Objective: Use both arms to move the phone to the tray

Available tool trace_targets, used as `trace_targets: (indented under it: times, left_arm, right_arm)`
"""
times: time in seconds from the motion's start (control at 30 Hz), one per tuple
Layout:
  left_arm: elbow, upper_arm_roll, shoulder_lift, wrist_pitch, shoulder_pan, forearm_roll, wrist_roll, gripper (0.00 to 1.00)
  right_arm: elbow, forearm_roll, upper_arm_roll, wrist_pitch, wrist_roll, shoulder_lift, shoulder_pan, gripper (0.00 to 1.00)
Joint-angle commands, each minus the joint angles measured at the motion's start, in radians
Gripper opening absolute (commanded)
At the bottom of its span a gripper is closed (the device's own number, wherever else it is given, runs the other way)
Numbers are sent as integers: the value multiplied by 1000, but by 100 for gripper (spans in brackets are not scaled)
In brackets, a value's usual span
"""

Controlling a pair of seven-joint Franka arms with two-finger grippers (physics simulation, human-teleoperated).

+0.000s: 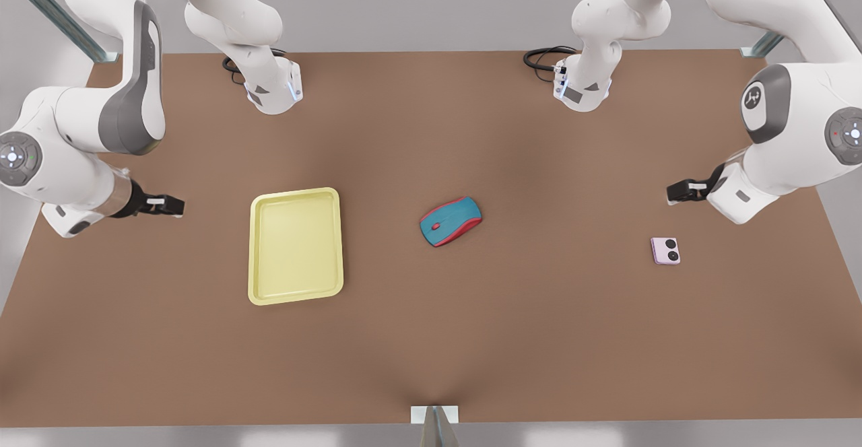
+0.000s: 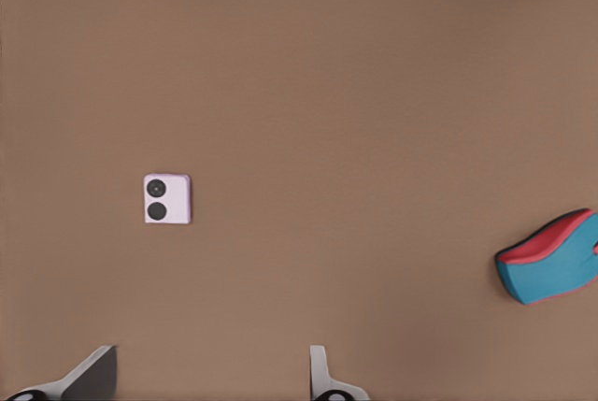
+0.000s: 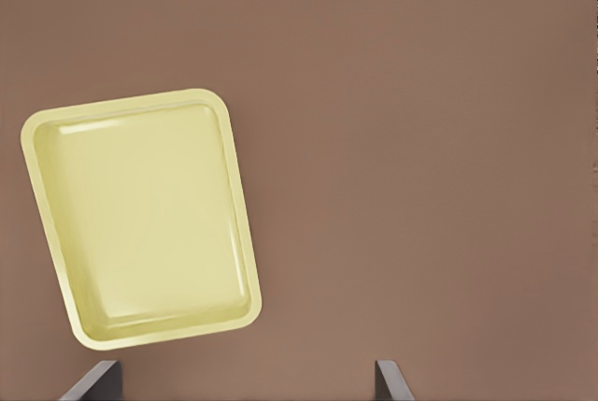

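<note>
The pale pink-lilac phone lies flat on the table at the front view's right, its two black circles facing up. My left gripper hovers above the table just behind the phone, open and holding nothing. The pale yellow tray sits left of centre in the front view and holds nothing. My right gripper hangs open, apart from the tray, toward the front view's left of it.
A teal-and-red computer mouse rests on the brown table between tray and phone. The two arm bases with black cables stand at the table's far edge.
</note>
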Motion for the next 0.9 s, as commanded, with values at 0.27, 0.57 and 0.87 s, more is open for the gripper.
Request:
trace_targets:
  times: [0.27, 0.57, 0.87]
  left_arm:
    - [-300, 37, 255, 498, 79, -3, 14, 100]
    - [-389, 37, 386, 764, 227, 4, 253, 100]
    - [-442, 37, 406, 762, 247, 6, 491, 100]
  right_arm:
    - [4, 1, 0, 46, 15, 0, 2, 100]
    - [4, 1, 0, 46, 12, 0, -2, 100]
    - [4, 1, 0, 46, 12, 0, -2, 100]
